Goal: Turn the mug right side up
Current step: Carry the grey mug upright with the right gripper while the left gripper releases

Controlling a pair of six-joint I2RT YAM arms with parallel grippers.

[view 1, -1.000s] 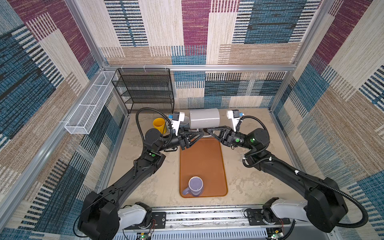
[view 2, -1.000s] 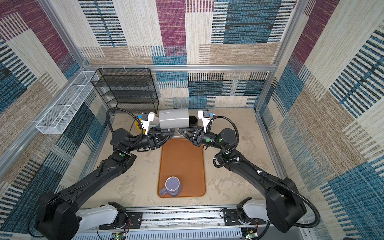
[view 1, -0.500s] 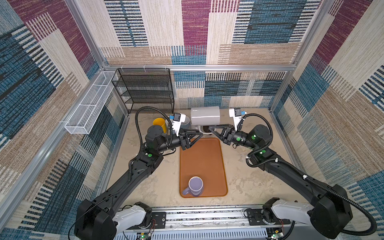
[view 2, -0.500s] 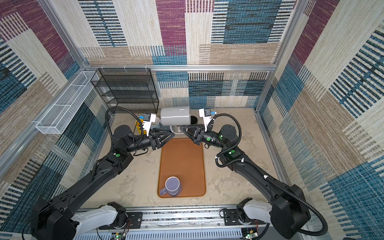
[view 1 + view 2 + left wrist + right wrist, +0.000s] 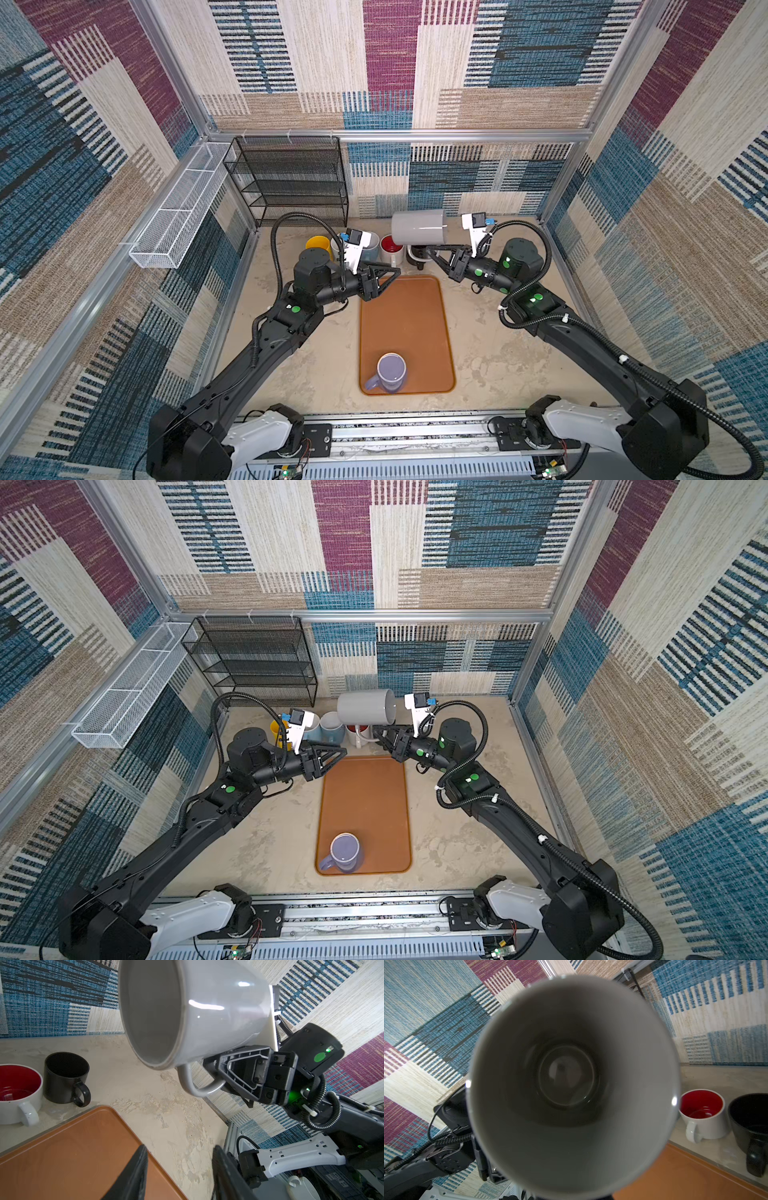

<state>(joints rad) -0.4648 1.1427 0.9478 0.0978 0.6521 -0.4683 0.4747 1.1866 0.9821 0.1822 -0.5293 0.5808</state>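
The grey mug [image 5: 417, 227] [image 5: 365, 706] hangs on its side in the air over the back of the table. Its mouth faces the right wrist camera and fills that view [image 5: 571, 1084]. My right gripper [image 5: 430, 249] [image 5: 378, 729] is shut on the mug's handle [image 5: 197, 1086], gripping it from the right; in the right wrist view the mug hides the jaws. My left gripper [image 5: 392, 275] [image 5: 340, 752] [image 5: 179, 1150] is open and empty. It sits lower and to the left of the mug, over the far left corner of the brown tray [image 5: 415, 316], apart from the mug.
A purple mug [image 5: 390, 372] stands upright on the tray's near end. Behind the tray stand a yellow mug [image 5: 318, 245], a pale blue mug [image 5: 332, 725], a red-lined white mug [image 5: 18, 1093] and a black mug [image 5: 64, 1078]. A black wire rack [image 5: 291, 183] fills the back left.
My right gripper has carried the grey mug slightly to the right. The left gripper stays open, now a little farther from the mug.
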